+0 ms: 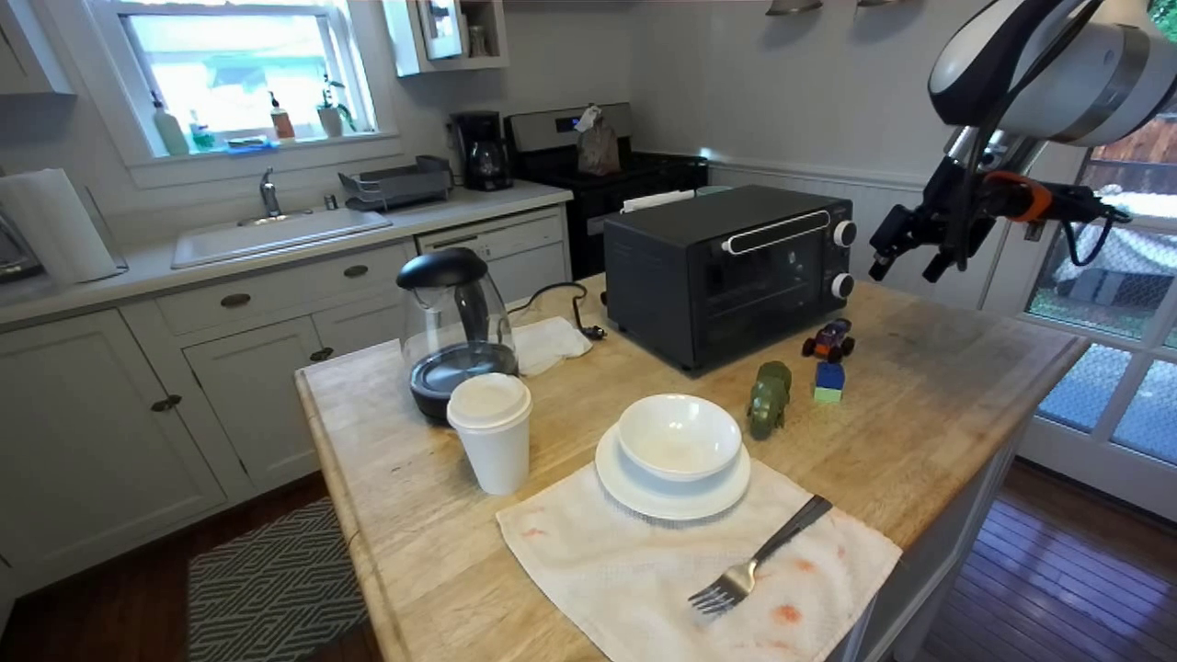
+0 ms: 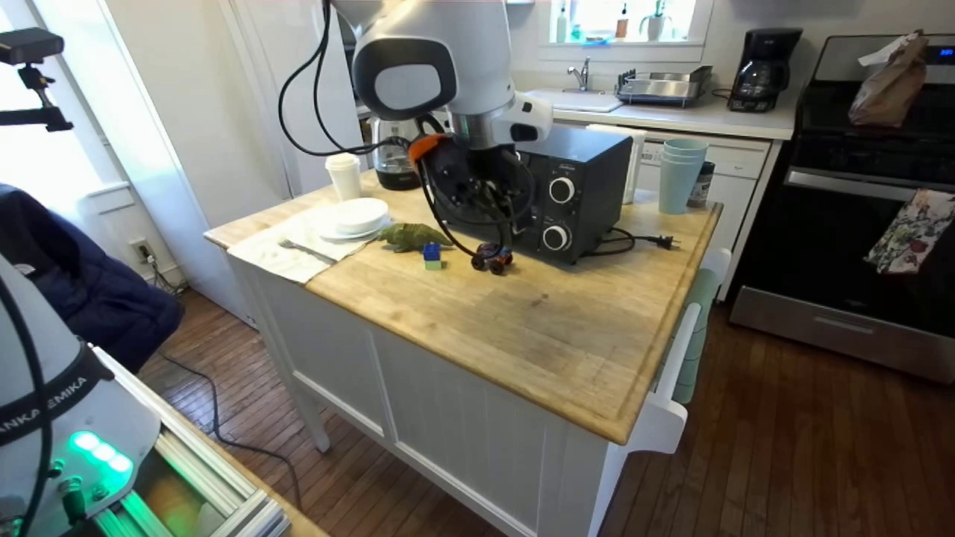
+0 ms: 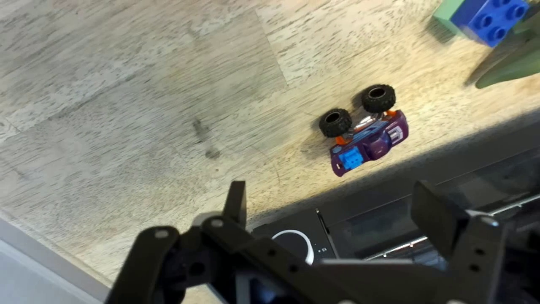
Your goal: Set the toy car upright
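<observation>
The toy car (image 1: 828, 341) is small and purple, with black wheels, orange parts and a blue detail on top. It appears to stand on its wheels, body uppermost, in both exterior views, though a cable partly crosses the car (image 2: 492, 257) in one of them. From above, the wrist view shows the car (image 3: 367, 133) side-on, with two wheels facing me. My gripper (image 3: 331, 190) is open, its fingers wide apart and nothing between them. In an exterior view the gripper (image 1: 908, 268) hangs well above the table, up and right of the car, not touching it.
The black toaster oven (image 1: 726, 276) stands right behind the car. Close by are a blue and green block (image 1: 828, 382) and a green dinosaur-like figure (image 1: 769, 398). Farther off are a white bowl (image 1: 679, 437), fork (image 1: 763, 556), paper cup (image 1: 492, 432), kettle (image 1: 460, 331) and light-blue cups (image 2: 680, 175).
</observation>
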Action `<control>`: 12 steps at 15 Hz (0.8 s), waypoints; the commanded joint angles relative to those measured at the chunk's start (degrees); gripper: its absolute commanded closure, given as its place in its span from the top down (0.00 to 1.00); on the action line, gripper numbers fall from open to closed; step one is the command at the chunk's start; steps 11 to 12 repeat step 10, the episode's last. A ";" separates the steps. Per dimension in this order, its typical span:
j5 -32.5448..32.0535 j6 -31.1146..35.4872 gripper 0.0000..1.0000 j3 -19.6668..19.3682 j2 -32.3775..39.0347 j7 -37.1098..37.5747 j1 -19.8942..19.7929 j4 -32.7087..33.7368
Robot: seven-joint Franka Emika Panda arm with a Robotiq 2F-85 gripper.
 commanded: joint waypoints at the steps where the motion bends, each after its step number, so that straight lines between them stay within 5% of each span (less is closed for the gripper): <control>1: -3.89 -2.98 1.00 2.90 -5.66 2.66 -3.85 -2.83; 12: -2.13 -3.01 1.00 3.89 -5.20 1.35 -5.26 -1.84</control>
